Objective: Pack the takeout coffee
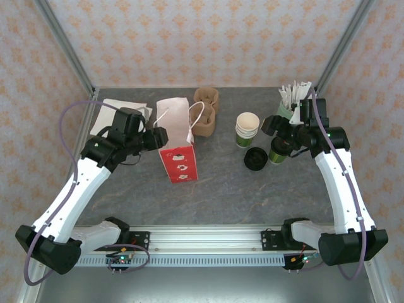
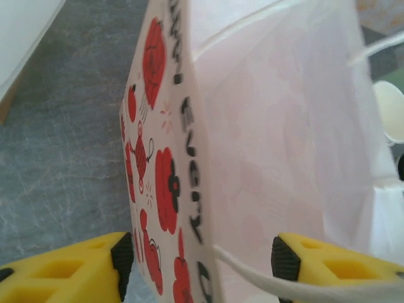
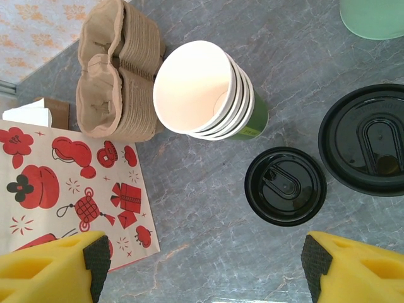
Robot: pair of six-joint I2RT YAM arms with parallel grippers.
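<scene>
From above, the left pincer [image 1: 159,137] is at the white paper bag with red prints [image 1: 178,148]. The right pincer [image 1: 281,144] hangs over a dark green paper cup with a black plastic lid [image 1: 276,155] on the grey counter [image 1: 221,189].

Left wrist: the fingers [image 2: 122,255] stand parted with the bag between them; I cannot tell if they touch it.

Right wrist: the jaws are spread wide and empty, and the lidded cup sits at the far right.

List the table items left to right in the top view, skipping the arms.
White paper → bag → carriers → cup stack → lidded cup. Left out: loose lid and stick cup, which overlap their neighbours sideways.
</scene>
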